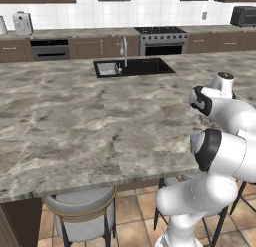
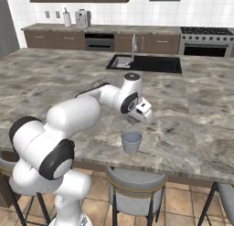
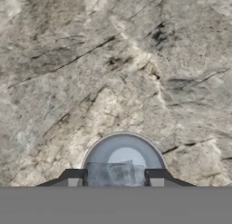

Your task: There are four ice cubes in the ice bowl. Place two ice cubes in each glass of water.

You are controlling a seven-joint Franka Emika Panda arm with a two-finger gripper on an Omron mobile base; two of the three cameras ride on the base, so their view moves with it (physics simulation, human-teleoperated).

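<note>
In the hand view, the two dark fingertips of the gripper (image 3: 115, 178) stand narrow, pinching a small pale translucent ice cube (image 3: 116, 173) between them. Directly beyond the cube, at the six o'clock edge of that view, lies the round mouth of the short grey tumbler of water (image 3: 123, 150), its bluish inside showing around the cube. In the right base view the same tumbler (image 2: 131, 142) stands near the front edge of the grey-brown marble island counter (image 2: 196, 106), with the gripper (image 2: 139, 121) hanging just above its rim at about twelve o'clock.

The step in hand looks like the drop. To do it well, the cube should sit squarely over the mouth, low enough not to splash or bounce off the rim, before the fingers part.

Farther off, a dark sink (image 2: 146, 63) sits in the counter.
</note>
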